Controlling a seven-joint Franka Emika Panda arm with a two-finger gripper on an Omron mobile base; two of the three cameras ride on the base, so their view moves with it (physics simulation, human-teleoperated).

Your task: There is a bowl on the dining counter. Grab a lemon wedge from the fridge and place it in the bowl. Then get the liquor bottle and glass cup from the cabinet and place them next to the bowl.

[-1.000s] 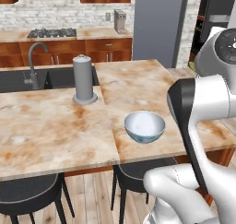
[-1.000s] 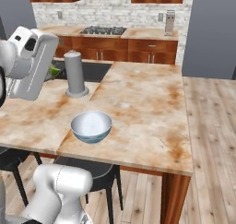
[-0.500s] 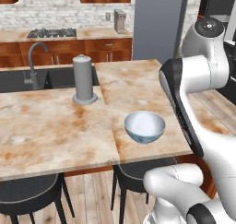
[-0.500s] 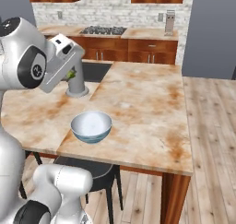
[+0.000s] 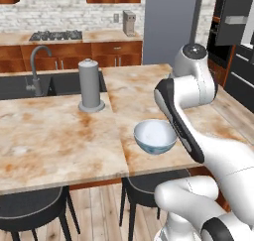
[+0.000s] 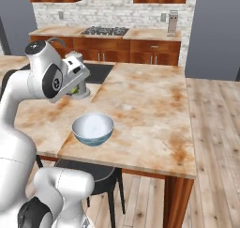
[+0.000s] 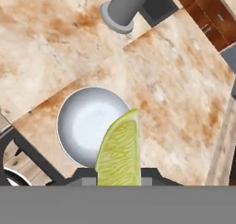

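The lemon wedge [image 7: 119, 150] is pinched in my end effector [image 7: 119, 174], above the desk [image 5: 59, 141]; my fingers are mostly hidden behind it. From the hand camera it overlaps the bowl [image 7: 85, 126] rim. In the right base view my end effector [image 6: 75, 87] covers part of the grey cylinder [image 5: 91, 85] beside the sink [image 5: 30, 84].

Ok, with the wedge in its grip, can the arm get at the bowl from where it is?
Probably yes. The gripper holds the lemon wedge above the dining counter, the bowl sits open just below, and nothing lies between.
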